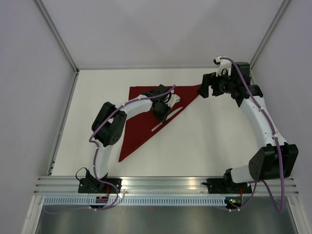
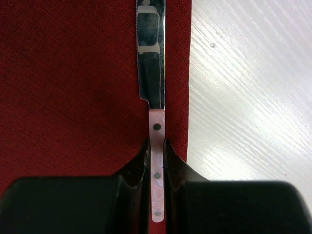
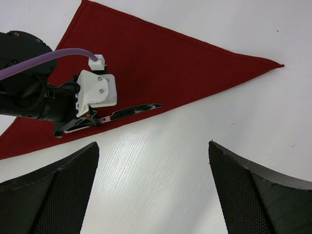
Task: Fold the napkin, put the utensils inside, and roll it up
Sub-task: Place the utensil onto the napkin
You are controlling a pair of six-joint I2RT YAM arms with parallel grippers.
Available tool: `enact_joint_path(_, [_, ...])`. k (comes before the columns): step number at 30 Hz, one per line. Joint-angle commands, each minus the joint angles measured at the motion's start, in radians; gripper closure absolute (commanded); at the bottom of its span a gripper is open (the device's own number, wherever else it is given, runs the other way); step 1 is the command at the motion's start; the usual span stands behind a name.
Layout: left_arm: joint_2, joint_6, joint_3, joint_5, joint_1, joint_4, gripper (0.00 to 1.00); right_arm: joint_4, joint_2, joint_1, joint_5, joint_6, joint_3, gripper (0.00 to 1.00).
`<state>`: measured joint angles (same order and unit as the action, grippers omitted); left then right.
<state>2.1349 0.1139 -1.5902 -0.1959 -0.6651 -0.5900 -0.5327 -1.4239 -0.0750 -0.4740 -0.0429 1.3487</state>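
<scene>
The dark red napkin [image 1: 139,117] lies flat on the white table, folded into a triangle [image 3: 146,58]. One utensil shows, a knife [image 2: 151,73] with a steel blade and a pale pink riveted handle. It lies on the cloth [image 2: 73,73] just inside the long folded edge [image 3: 131,111]. My left gripper [image 2: 157,144] is shut on the knife's handle, low over the napkin [image 1: 163,113]. My right gripper [image 1: 205,87] hovers by the napkin's right corner, its jaws wide open and holding nothing [image 3: 153,185].
The white table [image 1: 209,146] is boxed in by pale walls at the back and sides. An aluminium rail [image 1: 165,183] with both arm bases runs along the near edge. My left arm's elbow [image 1: 109,124] hangs over the table just beyond the napkin's left edge.
</scene>
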Motion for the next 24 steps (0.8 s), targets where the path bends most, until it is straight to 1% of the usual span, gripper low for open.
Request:
enact_joint_path(1, [-0.03, -0.036, 0.018, -0.031, 0.001, 0.041, 0.98, 0.007, -0.004, -0.005, -0.002, -0.002, 0.0, 0.02])
enact_joint_path(5, [-0.032, -0.037, 0.033, -0.042, 0.001, 0.05, 0.96, 0.007, -0.009, -0.005, -0.002, -0.003, 0.0, 0.02])
enact_joint_path(9, [-0.043, -0.037, 0.038, -0.03, 0.002, 0.055, 0.77, 0.002, -0.013, -0.005, -0.005, -0.002, 0.001, 0.02])
enact_joint_path(12, [-0.059, -0.036, 0.032, -0.023, 0.004, 0.058, 0.66, 0.003, -0.013, -0.006, -0.008, -0.002, 0.001, 0.02])
enact_joint_path(15, [-0.078, -0.031, 0.019, -0.03, 0.009, 0.058, 0.59, 0.004, -0.013, -0.006, -0.009, 0.0, 0.003, 0.02])
enact_joint_path(21, [-0.124, -0.022, -0.011, -0.027, 0.013, 0.056, 0.5, 0.002, -0.009, -0.009, -0.014, 0.003, 0.006, 0.02])
enact_joint_path(24, [-0.171, -0.028, -0.031, -0.033, 0.024, 0.056, 0.49, 0.008, -0.003, -0.014, -0.02, 0.003, 0.003, 0.02])
